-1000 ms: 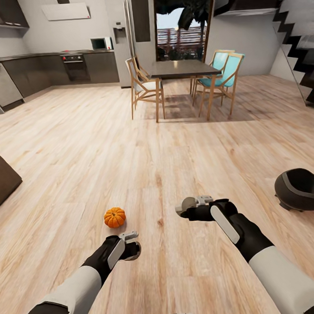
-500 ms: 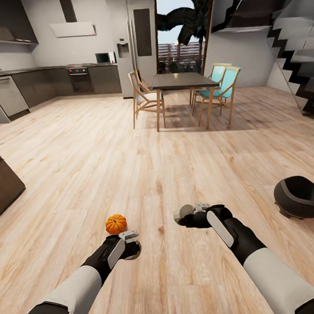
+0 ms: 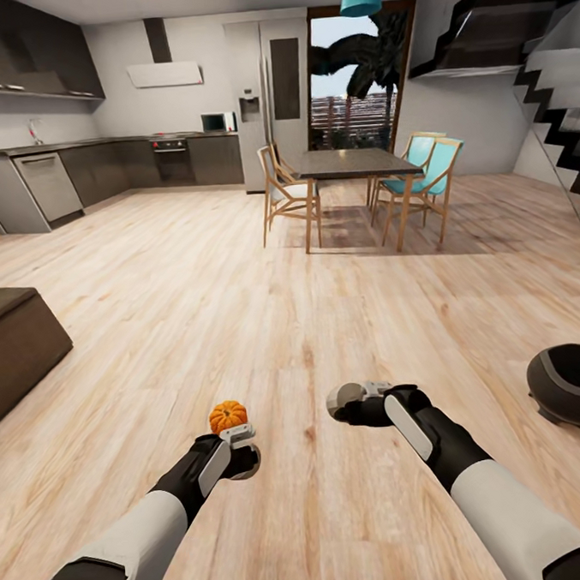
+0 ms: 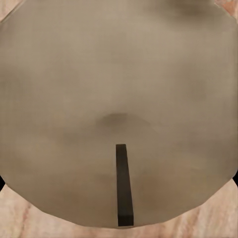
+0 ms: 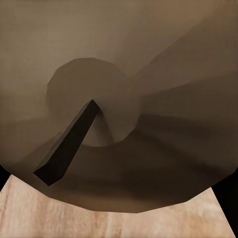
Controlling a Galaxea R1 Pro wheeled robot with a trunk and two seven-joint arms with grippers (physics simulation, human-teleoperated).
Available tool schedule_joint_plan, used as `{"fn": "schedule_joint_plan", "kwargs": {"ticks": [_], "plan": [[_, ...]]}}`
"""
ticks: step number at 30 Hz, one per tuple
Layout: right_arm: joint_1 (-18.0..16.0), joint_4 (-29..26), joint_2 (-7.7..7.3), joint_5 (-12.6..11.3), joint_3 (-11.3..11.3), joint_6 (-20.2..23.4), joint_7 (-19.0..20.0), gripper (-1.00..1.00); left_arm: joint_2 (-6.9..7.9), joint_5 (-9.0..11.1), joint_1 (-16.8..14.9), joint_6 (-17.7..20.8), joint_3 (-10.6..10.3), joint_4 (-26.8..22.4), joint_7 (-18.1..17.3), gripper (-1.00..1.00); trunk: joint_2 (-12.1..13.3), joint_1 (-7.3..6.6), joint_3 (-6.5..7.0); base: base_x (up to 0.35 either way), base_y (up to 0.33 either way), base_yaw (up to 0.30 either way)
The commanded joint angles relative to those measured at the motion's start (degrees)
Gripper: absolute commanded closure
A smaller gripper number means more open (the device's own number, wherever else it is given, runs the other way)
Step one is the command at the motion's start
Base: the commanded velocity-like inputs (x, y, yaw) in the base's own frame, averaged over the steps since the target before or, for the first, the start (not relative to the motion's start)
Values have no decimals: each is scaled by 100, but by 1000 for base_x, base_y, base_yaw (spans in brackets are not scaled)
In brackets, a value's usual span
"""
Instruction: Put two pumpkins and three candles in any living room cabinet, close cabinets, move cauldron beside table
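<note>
Both grippers carry candles: left gripper [image 3: 240, 434] is clamped on a candle [image 4: 119, 109], right gripper [image 3: 352, 396] on another candle [image 5: 114, 114]. One pumpkin [image 3: 227, 416] sits on the floor just beyond the left gripper; the cauldron [image 3: 570, 383] is well to the right. Judged step: transit with the candles; next calls for finding the cabinet.

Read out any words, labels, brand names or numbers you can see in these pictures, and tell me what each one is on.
No readable text in any view.
Microwave: front too small to read.
Fridge: dispenser panel shows no legible marking.
Oven: controls too small to read.
Candle tops and at the wrists: unmarked.
</note>
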Motion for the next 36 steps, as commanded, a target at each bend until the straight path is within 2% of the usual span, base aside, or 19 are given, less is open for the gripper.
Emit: {"fn": "schedule_joint_plan", "kwargs": {"ticks": [1,15,36], "plan": [[-5,0,-8,-59,18,13,-49,100,4,60,-1,18,-41,-9,44,100,0,-3,9,0,0,135],[-18,273,-27,-68,0,3,-42,100,13,60,-3,24,-16,-9,35,100,18,-40,202,0,0,132],[-18,357,-27,-59,9,2,-45,100,24,67,-3,25,-14,-6,35,100,46,-94,492,0,0,131]]}}
